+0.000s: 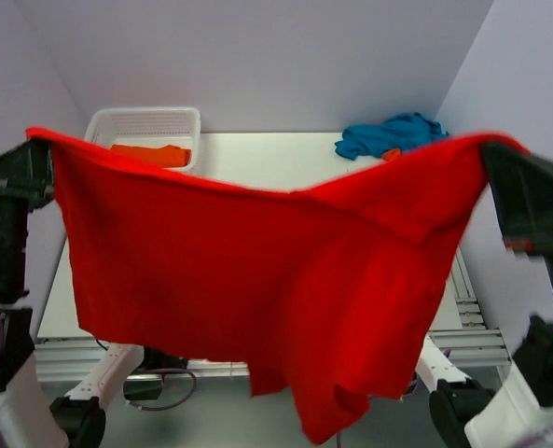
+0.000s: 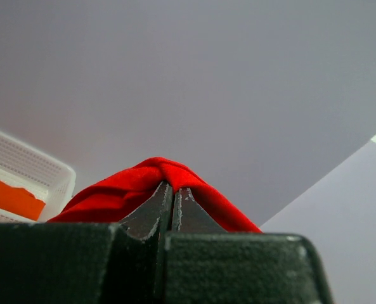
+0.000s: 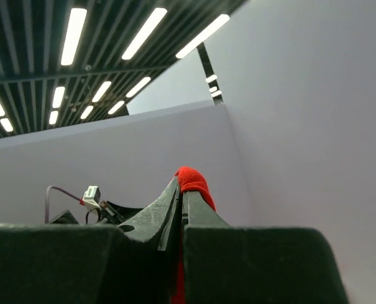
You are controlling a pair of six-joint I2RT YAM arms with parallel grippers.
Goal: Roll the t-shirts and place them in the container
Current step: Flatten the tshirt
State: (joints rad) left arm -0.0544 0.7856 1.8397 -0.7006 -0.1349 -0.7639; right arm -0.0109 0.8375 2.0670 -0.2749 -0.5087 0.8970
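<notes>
The red t-shirt (image 1: pixel 257 280) hung clear of the counter (image 1: pixel 267 159), stretched wide between my two arms and sagging in the middle, filling most of the overhead view. My left claw (image 2: pixel 173 189) was clamped shut on one top corner and my right claw (image 3: pixel 182 183) was pinched on the other, with red cloth bunched over the tips of each. The counter was white and matte, boxed in by plain pale lilac walls at the back and both sides. At its far left stood a white lattice basket (image 1: pixel 99 131) with an orange t-shirt (image 1: pixel 150 154) rolled up in it. At the far right a teal t-shirt (image 1: pixel 388 135) lay crumpled, a scrap of orange cloth (image 1: pixel 393 154) showing at its near edge. Over the wall, the right wrist camera showed a dark slatted ceiling with strip lights (image 3: pixel 73 38).
</notes>
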